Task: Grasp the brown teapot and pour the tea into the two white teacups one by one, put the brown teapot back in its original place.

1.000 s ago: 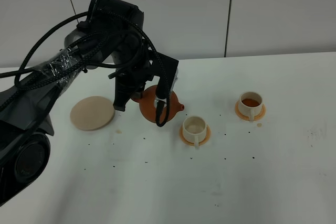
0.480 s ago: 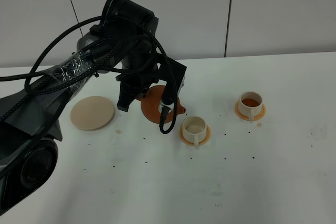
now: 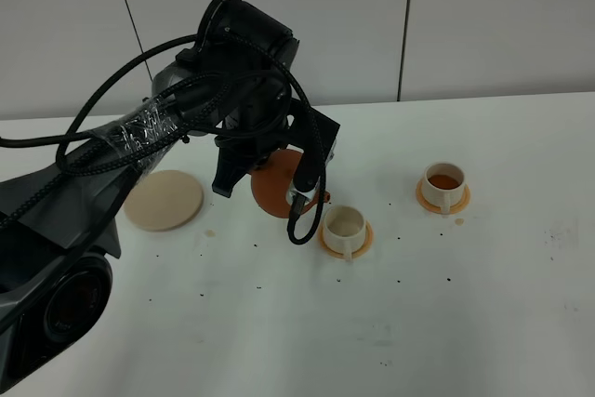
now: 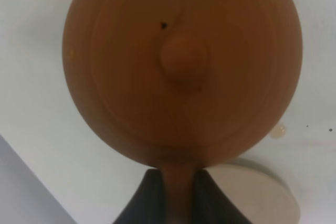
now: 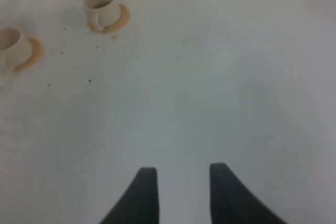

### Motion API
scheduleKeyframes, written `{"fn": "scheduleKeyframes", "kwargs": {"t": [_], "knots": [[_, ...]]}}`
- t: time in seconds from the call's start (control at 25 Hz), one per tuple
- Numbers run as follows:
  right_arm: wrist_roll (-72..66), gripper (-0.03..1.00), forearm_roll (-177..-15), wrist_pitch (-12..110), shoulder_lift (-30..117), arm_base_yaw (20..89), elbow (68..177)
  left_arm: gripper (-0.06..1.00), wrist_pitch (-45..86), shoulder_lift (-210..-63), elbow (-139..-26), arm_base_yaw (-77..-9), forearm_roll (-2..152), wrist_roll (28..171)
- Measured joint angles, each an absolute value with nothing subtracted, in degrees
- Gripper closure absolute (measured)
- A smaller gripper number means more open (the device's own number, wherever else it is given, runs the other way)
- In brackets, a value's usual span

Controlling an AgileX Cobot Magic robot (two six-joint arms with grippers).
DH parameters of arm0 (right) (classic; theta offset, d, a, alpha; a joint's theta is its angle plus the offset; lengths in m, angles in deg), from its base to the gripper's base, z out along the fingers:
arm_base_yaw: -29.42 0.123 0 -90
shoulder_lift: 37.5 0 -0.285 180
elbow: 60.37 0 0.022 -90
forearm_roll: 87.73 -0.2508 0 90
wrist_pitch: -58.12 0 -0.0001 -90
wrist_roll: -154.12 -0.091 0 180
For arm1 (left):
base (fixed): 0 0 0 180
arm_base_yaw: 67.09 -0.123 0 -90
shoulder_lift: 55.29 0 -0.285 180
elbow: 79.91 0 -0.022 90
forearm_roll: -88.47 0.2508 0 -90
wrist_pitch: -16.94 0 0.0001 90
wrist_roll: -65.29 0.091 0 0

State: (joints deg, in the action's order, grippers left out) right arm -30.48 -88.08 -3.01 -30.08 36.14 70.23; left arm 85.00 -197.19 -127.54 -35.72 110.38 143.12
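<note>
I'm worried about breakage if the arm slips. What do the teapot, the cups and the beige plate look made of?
The brown teapot looks like unglazed clay: matte, even reddish-brown, no shine. The white teacups are probably glazed ceramic: smooth off-white walls, though plastic is possible. The beige plate is unclear, perhaps matte ceramic or wood: flat, dull, no glare.

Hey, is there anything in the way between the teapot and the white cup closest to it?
Nothing visible. The left gripper holds the brown teapot just left of the nearer teacup, spout toward it, with only table between them. The farther teacup, already showing tea, sits off to the right, outside that path.
</note>
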Motion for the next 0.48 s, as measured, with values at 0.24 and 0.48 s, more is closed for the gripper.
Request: {"fn": "scheduleKeyframes", "kwargs": {"t": [0.24,0.48], "knots": [[-30.48,0.73,-88.08,-3.01,-30.08,36.14,70.23,0.77,85.0,-197.19,-127.54,-34.57,112.22,143.02],[-30.48,0.73,-88.08,-3.01,-30.08,36.14,70.23,0.77,85.0,-197.19,-127.54,-33.35,114.26,143.02]]}}
